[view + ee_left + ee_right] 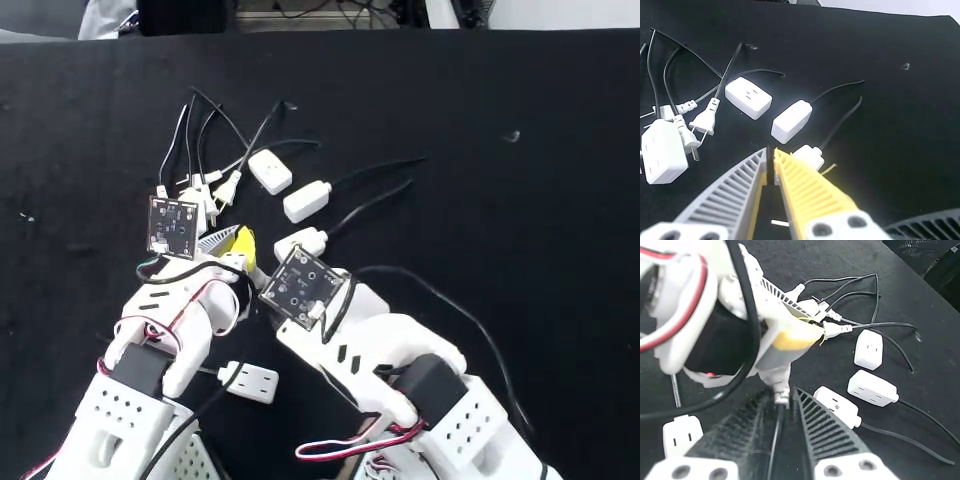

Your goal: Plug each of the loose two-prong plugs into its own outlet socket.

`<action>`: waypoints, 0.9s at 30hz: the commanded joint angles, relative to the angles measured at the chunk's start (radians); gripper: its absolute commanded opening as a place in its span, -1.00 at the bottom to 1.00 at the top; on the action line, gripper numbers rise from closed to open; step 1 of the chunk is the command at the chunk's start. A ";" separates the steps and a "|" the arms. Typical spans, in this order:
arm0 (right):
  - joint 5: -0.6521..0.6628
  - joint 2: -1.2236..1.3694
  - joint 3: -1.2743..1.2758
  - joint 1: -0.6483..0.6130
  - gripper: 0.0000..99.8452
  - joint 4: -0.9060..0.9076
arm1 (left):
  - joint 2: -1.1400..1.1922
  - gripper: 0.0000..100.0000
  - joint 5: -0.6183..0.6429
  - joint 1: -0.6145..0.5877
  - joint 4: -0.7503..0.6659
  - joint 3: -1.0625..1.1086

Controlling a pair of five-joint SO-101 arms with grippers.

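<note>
Both arms lean together near the tabletop's near edge. Left gripper fingers pressed together. Right gripper clamps a white plug. Outlet socket lies mid-table.

No text, label, brand, number or sign could be read on inspection. The circuit board on the left arm's wrist and the circuit board on the right arm's wrist carried fine markings, but these were too small to make out. The white outlet sockets and the two-prong plugs on the bench showed no legible print.
</note>
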 commanded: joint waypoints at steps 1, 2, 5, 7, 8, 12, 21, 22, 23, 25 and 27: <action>-0.011 0.041 -0.038 -0.006 -0.98 -0.018 | 0.002 -0.94 -0.003 0.016 -0.003 -0.010; -0.011 0.041 -0.038 -0.006 -0.98 -0.011 | 0.002 -0.94 -0.003 0.012 -0.003 -0.012; -0.011 0.033 -0.068 0.003 -0.98 0.038 | -0.008 -0.94 -0.003 0.007 -0.002 -0.013; -0.011 0.033 -0.108 0.041 -0.98 0.072 | -0.009 -0.94 0.002 -0.035 0.005 -0.025; -0.011 0.035 -0.131 0.064 -0.98 0.087 | -0.009 -0.94 0.005 -0.070 0.006 -0.039; -0.002 0.042 -0.166 0.140 -0.98 0.140 | -0.009 -0.94 0.005 -0.248 0.006 -0.074; 0.048 0.051 -0.185 0.146 -0.98 0.193 | -0.009 -0.94 -0.120 -0.366 0.198 -0.067; 0.054 0.068 -0.205 0.146 -0.98 0.216 | -0.009 -0.94 -0.193 -0.381 0.244 -0.059; 0.063 0.096 -0.231 0.146 -0.98 0.242 | -0.005 -0.94 -0.258 -0.401 0.288 -0.053; 0.083 0.176 -0.283 0.146 -0.98 0.285 | -0.008 -0.94 -0.347 -0.444 0.368 -0.031; 0.104 0.282 -0.346 0.144 -0.98 0.331 | -0.008 -0.94 -0.399 -0.472 0.428 -0.012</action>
